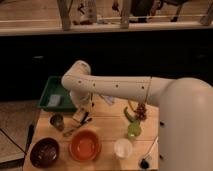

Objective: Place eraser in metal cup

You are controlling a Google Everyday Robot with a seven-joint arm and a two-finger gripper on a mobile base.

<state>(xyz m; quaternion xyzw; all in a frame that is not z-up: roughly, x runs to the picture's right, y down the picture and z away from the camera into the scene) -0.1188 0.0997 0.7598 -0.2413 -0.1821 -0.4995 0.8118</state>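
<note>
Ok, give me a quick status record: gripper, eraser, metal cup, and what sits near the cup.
gripper: raised, just right of the metal cup, jaws shut
eraser: pale block at the gripper's tip, appears held; not in the cup
metal cup: appears upright, in front of the green tray
nearby: orange bowl and dark bowl in front of the cup
step: eraser not yet over the cup

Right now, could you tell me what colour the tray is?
The tray is green, in the camera view; the shut gripper hangs beside the metal cup.
</note>
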